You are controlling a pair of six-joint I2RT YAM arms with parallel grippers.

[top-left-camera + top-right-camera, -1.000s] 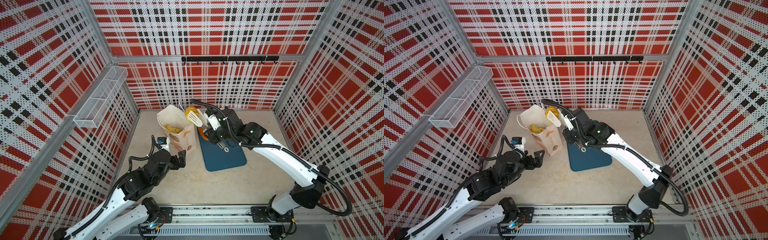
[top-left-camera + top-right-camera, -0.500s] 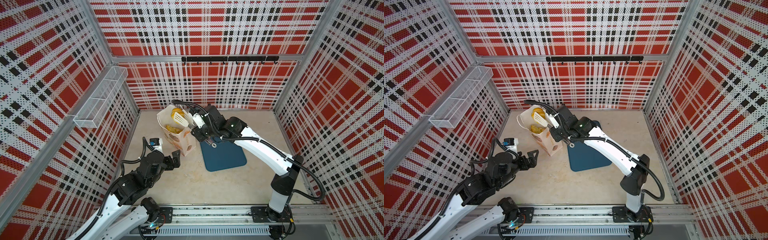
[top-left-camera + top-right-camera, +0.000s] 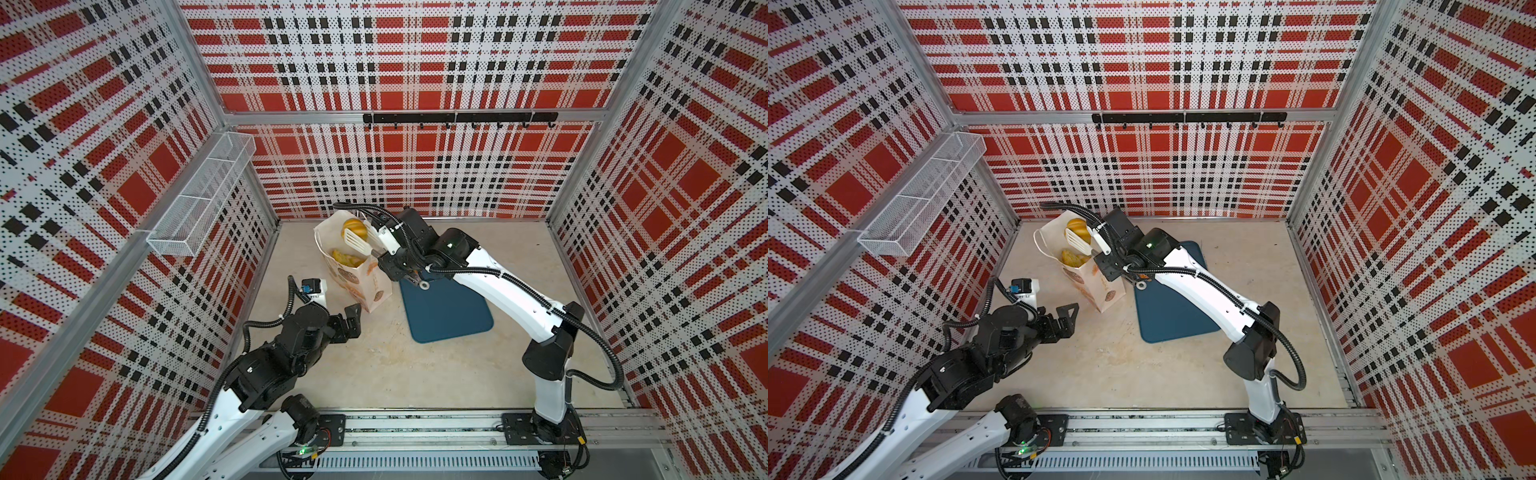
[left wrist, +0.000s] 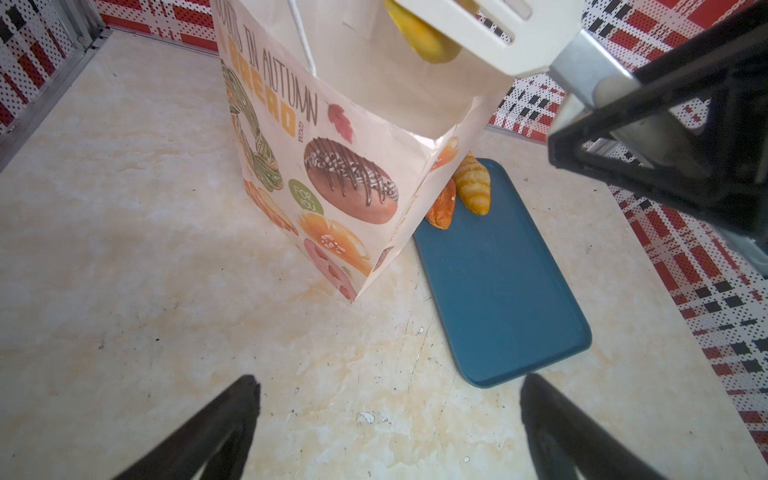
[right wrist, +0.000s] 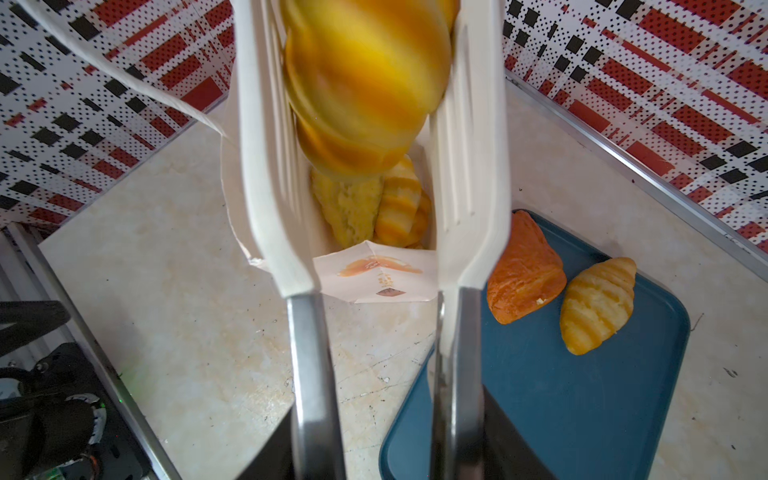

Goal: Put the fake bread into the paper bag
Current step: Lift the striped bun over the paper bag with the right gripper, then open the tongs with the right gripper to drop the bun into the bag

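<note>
Paper bag upright near tabletop far-left corner, mouth open, yellow pastries inside. Right gripper: fingers clamped on tongs handles. Yellow bun, blurred, between white blades over bag mouth. Blue tray just beside bag. Croissant and orange-brown triangular piece on tray corner nearest bag. Left gripper: fingers wide apart, empty, over tabletop near left edge.
</note>
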